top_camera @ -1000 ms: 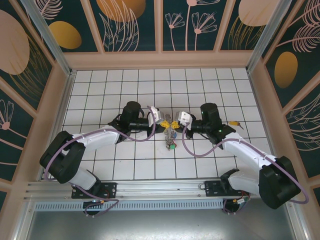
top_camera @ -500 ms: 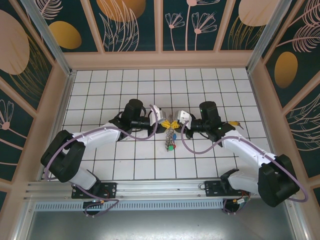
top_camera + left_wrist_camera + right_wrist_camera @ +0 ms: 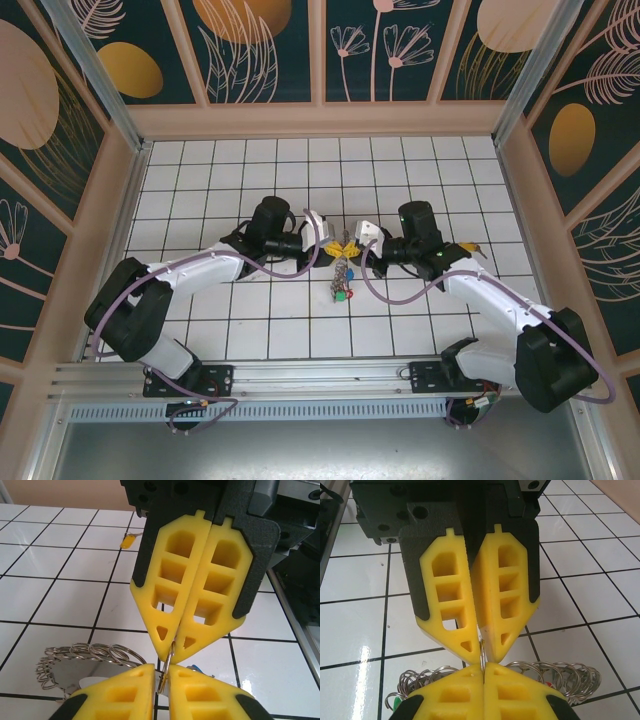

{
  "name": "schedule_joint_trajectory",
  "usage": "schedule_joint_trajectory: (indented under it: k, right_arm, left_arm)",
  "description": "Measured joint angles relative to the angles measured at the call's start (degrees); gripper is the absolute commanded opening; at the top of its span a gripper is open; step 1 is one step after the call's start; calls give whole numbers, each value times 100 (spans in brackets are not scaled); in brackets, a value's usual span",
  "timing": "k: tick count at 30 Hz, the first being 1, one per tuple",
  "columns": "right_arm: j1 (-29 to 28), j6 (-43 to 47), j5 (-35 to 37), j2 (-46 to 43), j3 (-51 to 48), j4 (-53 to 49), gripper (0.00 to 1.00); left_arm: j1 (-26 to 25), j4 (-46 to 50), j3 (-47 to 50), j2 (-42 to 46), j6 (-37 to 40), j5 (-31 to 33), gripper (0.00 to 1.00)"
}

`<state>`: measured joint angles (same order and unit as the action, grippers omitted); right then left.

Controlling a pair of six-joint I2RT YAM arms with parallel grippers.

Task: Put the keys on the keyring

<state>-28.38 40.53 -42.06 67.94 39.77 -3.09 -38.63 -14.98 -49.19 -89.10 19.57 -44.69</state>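
Note:
My two grippers meet tip to tip over the middle of the tiled floor. The left gripper (image 3: pixel 336 245) (image 3: pixel 161 674) is slightly open around the keyring (image 3: pixel 168 661), a thin metal wire seen edge-on between its yellow fingers. The right gripper (image 3: pixel 352 246) (image 3: pixel 483 672) is shut on the same keyring (image 3: pixel 482 655) from the opposite side. Below the grip hang the keys (image 3: pixel 343 280), on small split rings (image 3: pixel 85 654) (image 3: pixel 565 672), with green and red tags at the bottom. A blue tag (image 3: pixel 196 669) peeks past my left fingers. One key with a yellow tag (image 3: pixel 470 247) (image 3: pixel 128 541) lies apart on the floor beside the right arm.
The white tiled floor (image 3: pixel 220 170) is walled by a beige rim and patterned panels (image 3: pixel 330 115). Both arms reach inward from the near rail (image 3: pixel 320 375), their purple cables looping near the hanging keys.
Both grippers have stayed at the keyring. The left wrist has edged slightly right and the hanging keys have shifted a little beneath the grip.

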Motion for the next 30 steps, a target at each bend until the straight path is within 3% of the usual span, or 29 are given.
schedule_joint_trajectory:
  k: [3, 6, 10, 16, 30]
  right_arm:
    - [24, -44, -2, 0, 0, -22, 0]
    - [28, -81, -2, 0, 0, -22, 0]
    - [26, -103, 42, -11, -7, -13, 16]
    - [20, 57, 249, -175, -164, 122, 24]
    - [20, -142, 520, -592, -651, 745, 25]
  left_arm:
    - [-17, 24, 0, 0, 46, 15, 0]
    - [-28, 26, -2, 0, 74, 24, 0]
    - [-31, 0, 0, 0, 50, 35, 0]
    - [-74, -109, 66, 0, -138, 35, 0]
    - [-81, -590, 313, 142, -586, 42, 0]
